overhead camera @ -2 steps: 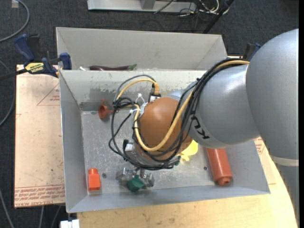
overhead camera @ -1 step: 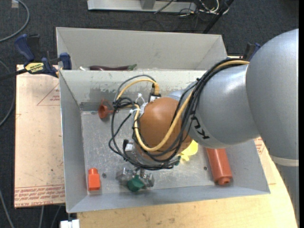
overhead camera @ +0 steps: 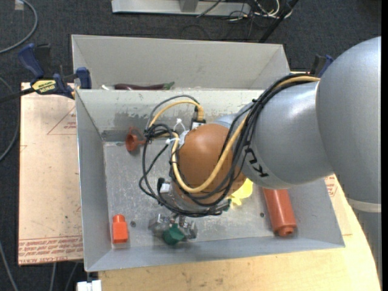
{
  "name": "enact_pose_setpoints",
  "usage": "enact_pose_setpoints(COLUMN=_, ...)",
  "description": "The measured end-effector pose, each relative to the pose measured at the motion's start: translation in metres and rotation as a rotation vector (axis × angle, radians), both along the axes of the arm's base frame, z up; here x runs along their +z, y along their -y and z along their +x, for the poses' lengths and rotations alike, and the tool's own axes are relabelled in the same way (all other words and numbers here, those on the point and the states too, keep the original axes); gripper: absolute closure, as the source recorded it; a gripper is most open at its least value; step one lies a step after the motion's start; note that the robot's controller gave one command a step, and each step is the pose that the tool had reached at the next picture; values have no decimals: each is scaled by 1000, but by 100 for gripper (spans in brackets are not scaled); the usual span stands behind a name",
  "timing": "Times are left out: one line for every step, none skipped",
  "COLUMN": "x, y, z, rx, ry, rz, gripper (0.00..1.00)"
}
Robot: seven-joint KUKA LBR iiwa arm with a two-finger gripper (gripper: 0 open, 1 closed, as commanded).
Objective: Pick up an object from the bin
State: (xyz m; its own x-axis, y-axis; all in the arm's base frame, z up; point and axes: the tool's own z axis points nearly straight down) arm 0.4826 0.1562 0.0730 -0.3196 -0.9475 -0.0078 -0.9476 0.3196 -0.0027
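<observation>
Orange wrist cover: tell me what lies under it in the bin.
A yellow thing pokes out from under the cover on the right, mostly covered. At its lower edge the gripper sits at a small green thing. The rest beneath is hidden.

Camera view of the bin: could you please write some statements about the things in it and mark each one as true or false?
1. The gripper is over a small green thing near the bin's lower wall. True.
2. The red-orange cylinder lies at the left of the bin. False: it lies at the right, beside the arm.
3. A small orange block lies near the lower left corner, apart from the gripper. True.
4. The yellow thing lies fully uncovered. False: the arm hides part of it.
</observation>
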Motion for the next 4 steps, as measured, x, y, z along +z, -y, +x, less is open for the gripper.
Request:
enact_pose_setpoints(x=13, y=0, z=-2, rx=0, ry=-8, rz=-2, gripper=100)
enact_pose_setpoints(x=35, y=0, z=-2, rx=-1, ry=-7, rz=-1, gripper=100)
enact_pose_setpoints(x=51, y=0, z=0, rx=-2, ry=0, rz=1, gripper=100)
enact_pose_setpoints(x=58, y=-1, z=0, rx=-3, ry=-2, rz=1, gripper=100)
